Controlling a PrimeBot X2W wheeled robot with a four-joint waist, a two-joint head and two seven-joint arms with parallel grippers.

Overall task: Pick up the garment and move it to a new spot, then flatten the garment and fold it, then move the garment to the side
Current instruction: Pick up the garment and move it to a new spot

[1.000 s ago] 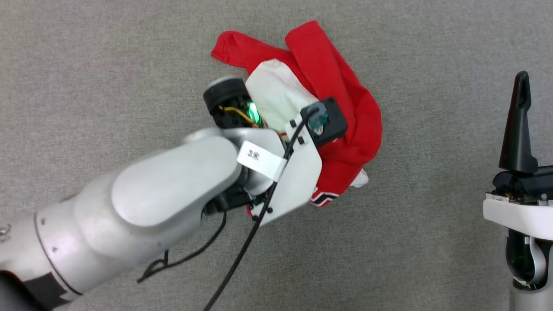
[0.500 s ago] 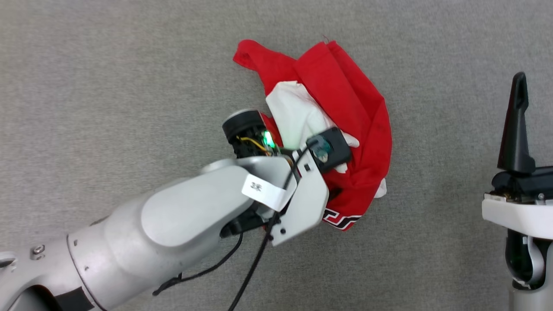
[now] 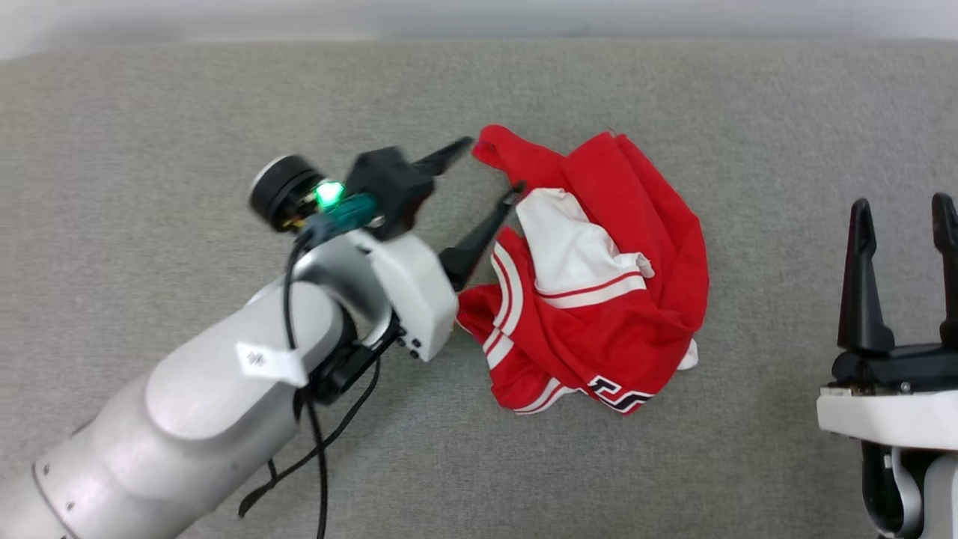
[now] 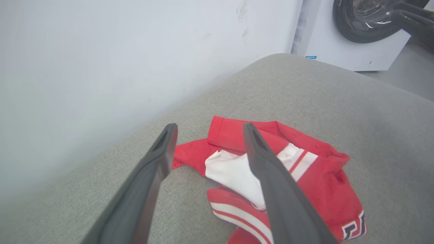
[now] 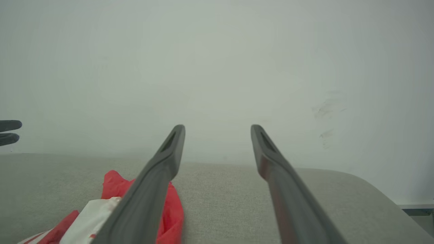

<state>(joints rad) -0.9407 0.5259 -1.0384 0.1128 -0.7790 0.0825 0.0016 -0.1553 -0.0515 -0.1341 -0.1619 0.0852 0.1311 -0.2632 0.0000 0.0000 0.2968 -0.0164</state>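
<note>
The garment (image 3: 629,299) lies crumpled on the grey padded surface (image 3: 150,112), red with a white sleeve and striped trim on top. A bit of black white-edged lettering peeks out at its near edge. My left gripper (image 3: 492,166) is open just left of the heap's far corner, both fingertips well above the cloth, nothing held. The left wrist view shows the same gripper (image 4: 209,127) spread above the garment (image 4: 322,189). At the right, apart from the cloth, my right gripper (image 3: 902,203) stands open. In its own view this gripper (image 5: 217,128) is empty, with the garment (image 5: 113,184) at lower left.
A pale wall (image 4: 101,51) rises along the surface's far edge (image 3: 479,41). A white washing machine (image 4: 352,51) stands beyond the surface's rounded end. The left gripper's fingertips (image 5: 10,130) show at the right wrist view's left edge. A black cable (image 3: 318,464) hangs from the left arm.
The left gripper, which was pressed down over the garment, has let go, swung left and opened. The head camera has shifted. The right gripper now shows both fingers instead of one.
</note>
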